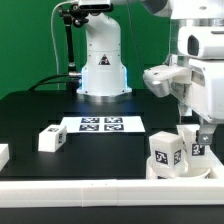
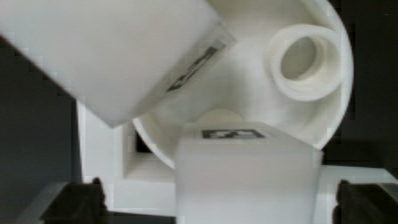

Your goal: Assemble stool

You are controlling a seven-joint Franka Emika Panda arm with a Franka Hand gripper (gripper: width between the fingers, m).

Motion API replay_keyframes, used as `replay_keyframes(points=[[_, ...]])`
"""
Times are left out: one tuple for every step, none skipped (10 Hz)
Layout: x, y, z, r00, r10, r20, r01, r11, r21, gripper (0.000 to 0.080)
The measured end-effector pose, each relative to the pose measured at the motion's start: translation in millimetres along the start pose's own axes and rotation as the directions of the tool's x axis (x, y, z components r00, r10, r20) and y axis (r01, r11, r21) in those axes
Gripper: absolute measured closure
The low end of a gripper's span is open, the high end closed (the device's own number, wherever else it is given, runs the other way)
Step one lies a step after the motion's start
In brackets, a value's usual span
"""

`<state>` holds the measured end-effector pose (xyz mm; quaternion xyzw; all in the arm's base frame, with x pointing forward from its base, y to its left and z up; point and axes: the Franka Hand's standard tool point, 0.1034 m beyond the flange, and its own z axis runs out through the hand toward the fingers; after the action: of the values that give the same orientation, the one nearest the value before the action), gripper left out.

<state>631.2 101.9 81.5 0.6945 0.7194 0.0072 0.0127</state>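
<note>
Claw (image 1: 200, 130) is seen spread wide with nothing gripped, lowered over the stool (image 1: 180, 155) at the exterior view's front right. The round seat (image 1: 182, 170) is laid on the black worktop (image 1: 40, 110), close to the white rail (image 1: 100, 190) along the front edge. Two tagged blocks are seen on the seat: a left leg (image 1: 166, 151) toward the exterior view's left and a right leg (image 1: 196, 146) directly under the claw. In the wrist view the dark fingertips (image 2: 75, 200) are placed either side of a near leg (image 2: 240, 170) with its tag facing the camera; contact cannot be confirmed. A tilted leg (image 2: 125, 60) is seen beyond it, slanted across the seat beside a round socket (image 2: 306, 62). Whether either is fixed in cannot be told. A loose leg (image 1: 52, 138) is seen on the worktop well apart, at the exterior view's left, just beside the marker board (image 1: 100, 125). The robot base (image 1: 102, 65) is set at the back.
</note>
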Motion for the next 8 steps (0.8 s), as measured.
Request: replay_keyframes(points=[[-0.3, 0.1, 0.0, 1.000, 0.000, 0.000, 0.000, 1.000, 0.000, 0.0281], [-0.7, 0.1, 0.0, 1.000, 0.001, 0.000, -0.001, 1.000, 0.000, 0.0281], [-1.3, 0.1, 0.1, 1.000, 0.002, 0.000, -0.002, 1.000, 0.000, 0.0468], [-1.5, 0.1, 0.3, 1.000, 0.002, 0.000, -0.002, 1.000, 0.001, 0.0465], [-1.6, 0.1, 0.3, 1.000, 0.004, 0.000, -0.004, 1.000, 0.001, 0.0465], [-1.5, -0.3, 0.4, 0.999, 0.045, 0.000, -0.045, 0.999, 0.003, 0.0465], [-0.6, -3.9, 0.2, 0.988, 0.155, 0.012, -0.156, 0.987, 0.038, 0.0465], [0.5, -2.8, -1.3, 0.966, 0.256, 0.027, -0.257, 0.965, 0.059, 0.0465]])
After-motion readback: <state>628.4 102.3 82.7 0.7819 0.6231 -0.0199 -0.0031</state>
